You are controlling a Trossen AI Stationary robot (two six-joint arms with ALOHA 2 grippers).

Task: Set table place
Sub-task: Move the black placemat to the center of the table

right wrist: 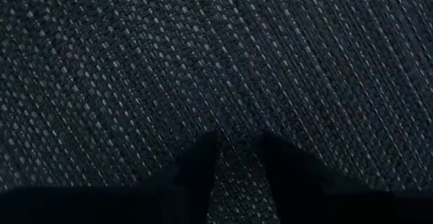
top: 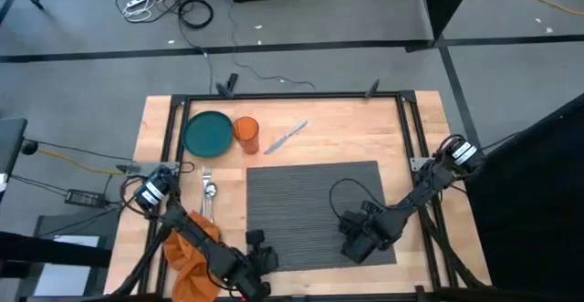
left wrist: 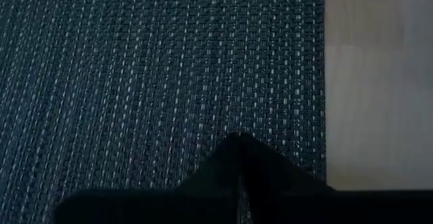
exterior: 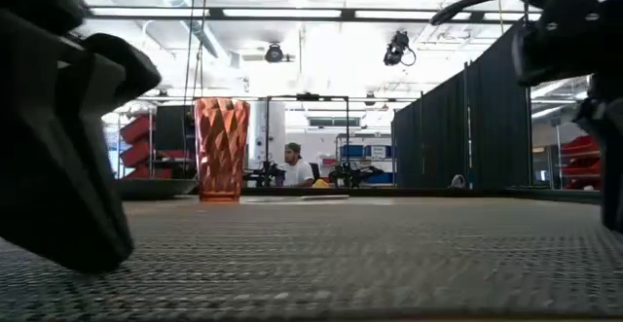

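- The dark grey placemat (top: 315, 213) is lying flat on the light wooden table (top: 401, 129), toward the near edge and right of centre, its long sides squared with the black frame.
- The left gripper (top: 260, 258) is sitting low at the mat's near-left corner; in its wrist view the fingers (left wrist: 237, 166) are pressed together, tips down on the weave right beside the mat's edge, bare wood just past it.
- The right gripper (top: 358, 244) is pressing near the mat's near-right part; its fingers (right wrist: 203, 160) are standing slightly apart, with only weave between them, clamped on nothing.
- Judgement: the mat-placing step is ending; both grippers seem to be flattening or squaring it.
- Waiting along the far-left side: teal plate (top: 209, 132), orange tumbler (top: 246, 134) just beside it, knife (top: 286, 138) farther right, fork (top: 205, 188) and spoon (top: 212, 192) at the left edge, orange napkin (top: 187, 256) under the left arm.
- Next move, probably: lifting clear of the mat, reaching for the plate, and setting it at mat centre; the thin rim is calling for a careful pinch.
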